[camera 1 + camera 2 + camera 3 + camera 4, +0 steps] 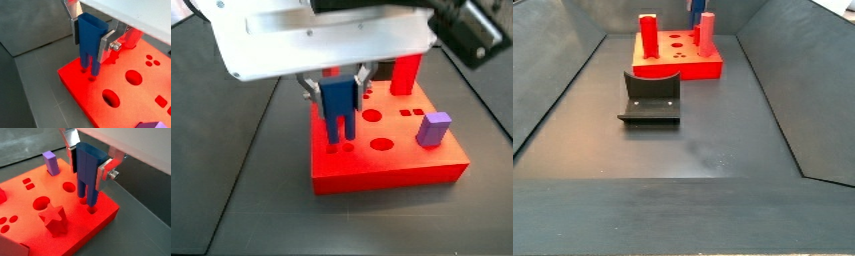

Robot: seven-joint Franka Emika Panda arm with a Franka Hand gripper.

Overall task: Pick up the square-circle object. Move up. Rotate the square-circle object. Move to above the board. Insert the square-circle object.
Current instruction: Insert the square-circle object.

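Dark grey walls slope down to a flat grey floor [714, 140], matt and bare except for the fixture [651, 98] standing near the middle and the board [680, 62] at the far end. On the board I see red upright pegs [648, 32] and, in a side view, a short purple block [434, 128] near one corner.

The claw [92, 37] hangs just above the board and is clenched on the square-circle object [89, 42], with the silver fingers [107, 172] pressing its upper half from two sides. The object stands upright and its lower end splits in two slim legs, whose tips hover just above small holes close to the board's edge.

I judge the piece to be light, stiff plastic, smooth and a little slippery. The flat broad faces high up are the good place to hold it, because the thin legs could bend or jam if it tilts
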